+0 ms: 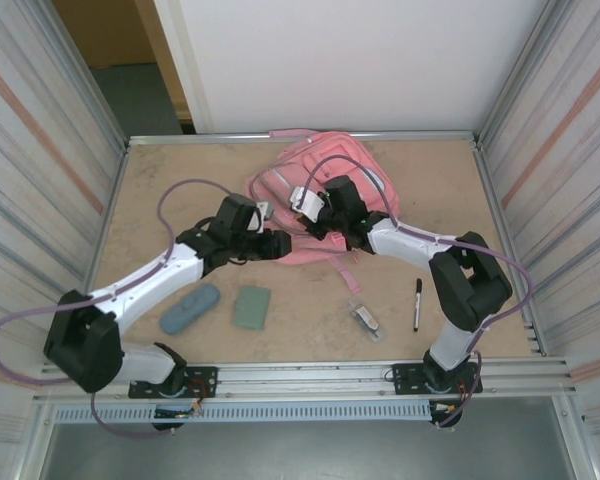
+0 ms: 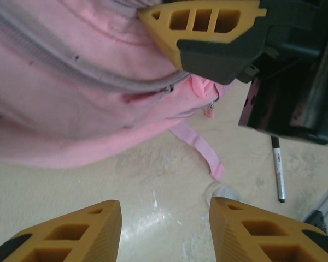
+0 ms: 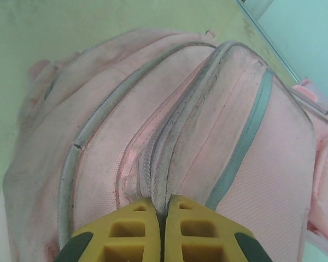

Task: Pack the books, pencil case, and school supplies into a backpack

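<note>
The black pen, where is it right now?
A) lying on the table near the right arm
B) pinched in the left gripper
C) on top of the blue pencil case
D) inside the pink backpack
A: the black pen lies flat on the table beside the right arm, well outside the backpack.

This is a robotics lab cell: a plain board table (image 1: 310,345) enclosed by ribbed panel walls (image 1: 30,150), the left arm (image 1: 150,275) and right arm (image 1: 460,285) bolted to a rail (image 1: 300,378).
</note>
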